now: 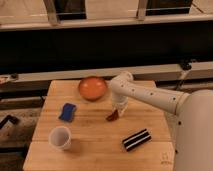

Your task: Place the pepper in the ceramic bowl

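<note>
We start with the bowl [93, 88]: it sits upright near the table's [95, 131] far edge, about midway along it, and its hollow shows only plain orange glaze inside a brownish rim. The cup [60, 137] stands upright towards the near corner on the picture's left, mouth up, and we make out nothing in it but its own pale wall.

The pepper [112, 117] is in neither. It lies on the wood in front of the bowl and a little to the picture's right, clearly apart from the rim. The gripper [118, 110] points down right over the pepper's upper end, at or very near it. Whether it has closed on the pepper we cannot tell, since the wrist covers that spot. The white arm [150, 95] reaches in from the picture's right, its elbow passing just beside the bowl's right side.

A blue sponge [67, 111] lies left of centre, between bowl and cup and touching neither. A striped block [136, 139] lies aslant near the front right, well apart from the pepper.

For room, bare wood runs between the sponge and the pepper, and again along the front between the cup and the block. The stretch from the pepper up to the bowl holds only the arm. The robot's body [195, 135] crowds the table's right edge.
</note>
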### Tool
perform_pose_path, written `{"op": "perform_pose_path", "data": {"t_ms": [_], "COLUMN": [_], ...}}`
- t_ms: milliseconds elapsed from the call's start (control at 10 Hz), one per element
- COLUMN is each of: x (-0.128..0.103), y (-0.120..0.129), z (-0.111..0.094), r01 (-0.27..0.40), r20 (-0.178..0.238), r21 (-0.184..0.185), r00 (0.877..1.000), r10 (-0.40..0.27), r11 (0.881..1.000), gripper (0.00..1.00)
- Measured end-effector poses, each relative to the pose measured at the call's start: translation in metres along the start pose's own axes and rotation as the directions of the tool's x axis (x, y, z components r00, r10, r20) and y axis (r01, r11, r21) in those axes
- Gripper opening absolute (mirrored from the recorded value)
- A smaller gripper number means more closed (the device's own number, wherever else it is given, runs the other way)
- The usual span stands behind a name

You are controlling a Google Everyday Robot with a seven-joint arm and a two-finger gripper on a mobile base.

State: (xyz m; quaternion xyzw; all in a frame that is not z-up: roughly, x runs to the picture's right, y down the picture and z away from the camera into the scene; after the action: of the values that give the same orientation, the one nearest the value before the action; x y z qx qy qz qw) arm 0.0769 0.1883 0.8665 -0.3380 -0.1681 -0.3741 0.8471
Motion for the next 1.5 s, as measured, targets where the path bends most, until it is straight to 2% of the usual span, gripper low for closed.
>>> {"op": "perform_pose_path", "data": {"t_ms": [200,300,500,700,900,1200,1500], "x": [0.001,0.003,0.006,0.01,0.027,0.031,0.051], "y": [-0.002,-0.003,-0.005,-0.009,-0.028,-0.035,-0.057], "z": [-0.009,-0.022,-0.04,-0.047,-0.061,-0.068,-0.077], "r01": [0.0,-0.006,-0.012,-0.027,-0.042,-0.047,-0.062], "r20": [-0.013,-0.02,-0.031,-0.043,-0.057,-0.062,-0.08], "r21": [0.019,0.033,0.047,0.061,0.085,0.086,0.109], "r00": [1.0,1.0,0.999,0.999,0.997,0.997,0.994], "r10": [0.001,0.007,0.014,0.029,0.047,0.053,0.071], "r11": [1.0,0.999,0.999,0.998,0.996,0.995,0.992], "gripper": [0.02,0.0,0.0,0.0,0.0,0.0,0.0]}}
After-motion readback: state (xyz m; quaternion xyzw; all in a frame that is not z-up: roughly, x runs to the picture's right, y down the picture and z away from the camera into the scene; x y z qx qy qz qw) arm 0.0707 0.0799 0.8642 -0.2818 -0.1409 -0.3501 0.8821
